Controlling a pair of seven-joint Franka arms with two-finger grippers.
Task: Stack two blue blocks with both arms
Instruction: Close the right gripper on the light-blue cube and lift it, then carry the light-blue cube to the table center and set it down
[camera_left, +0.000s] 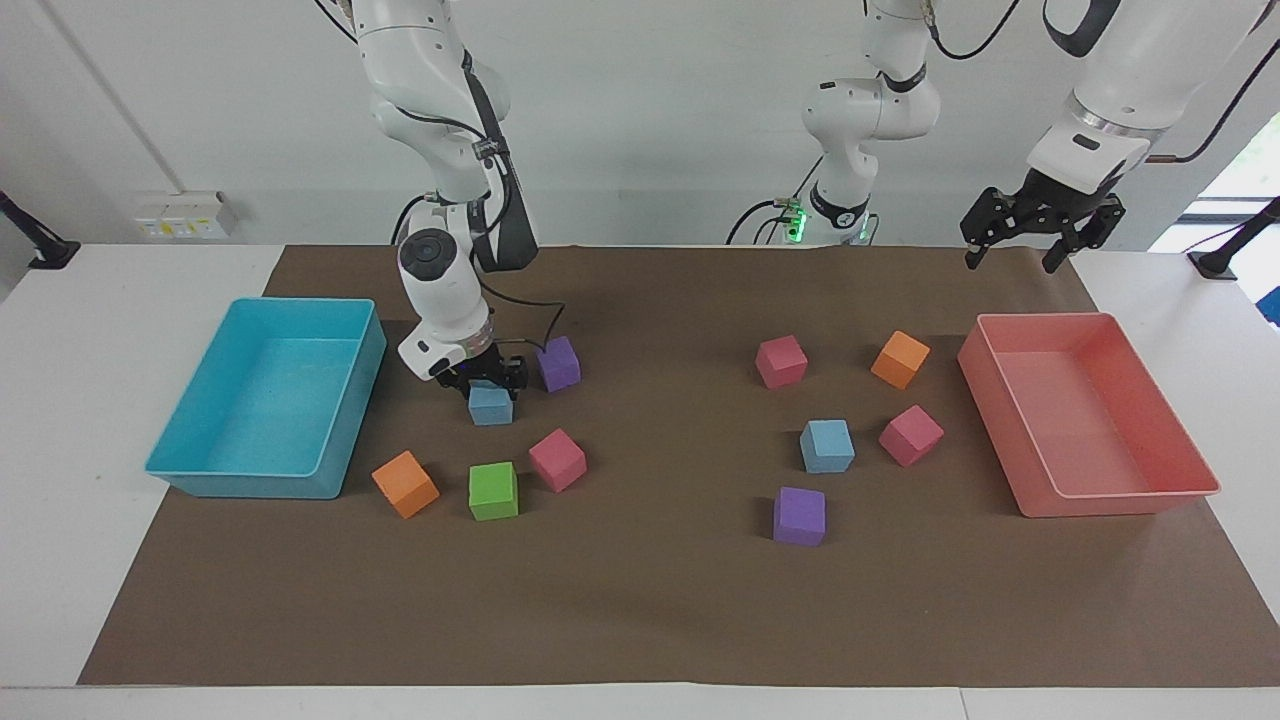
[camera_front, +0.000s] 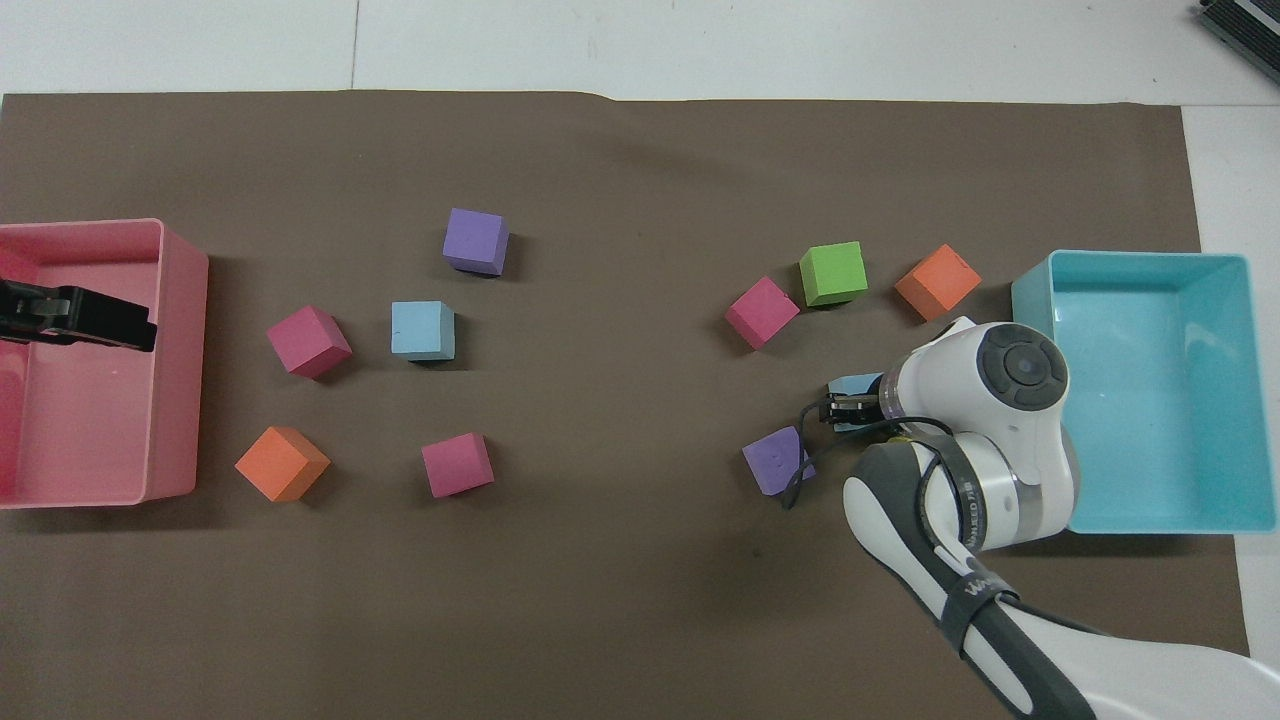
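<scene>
right gripper (camera_left: 489, 381): low over the brown mat (camera_left: 650, 600), down on top of the near blue block (camera_left: 491, 405); arm reaches in from the cyan tray's end of the table.
right jaws: straddle the upper part of that block, one finger at each side. Can't tell whether the pads are pressing yet, so grip unconfirmed.
near blue block: sits flat on the mat, not lifted. Just beside a purple cube (camera_left: 558, 363), which lies toward the left arm's end and slightly nearer the robots. Cyan tray (camera_left: 200, 470) is well apart from it, toward the right arm's end.
overhead check: the right arm's wrist covers most of the block; only a sliver of blue (camera_front: 852, 385) shows next to the gripper.
farther neighbours: pink cube (camera_left: 557, 460), green cube (camera_left: 493, 490) and orange cube (camera_left: 405, 484) in a loose row, farther from the robots than the block.
second blue block (camera_left: 827, 445): flat on the mat toward the left arm's end, untouched, with a pink cube (camera_left: 911, 435) beside it and another purple cube (camera_left: 799, 516) farther from the robots.
left gripper (camera_left: 1008, 257): waits in the air by the pink tray (camera_left: 1120, 500), fingers spread wide, holding nothing.
stack: not started, both blocks lie apart on the mat.
</scene>
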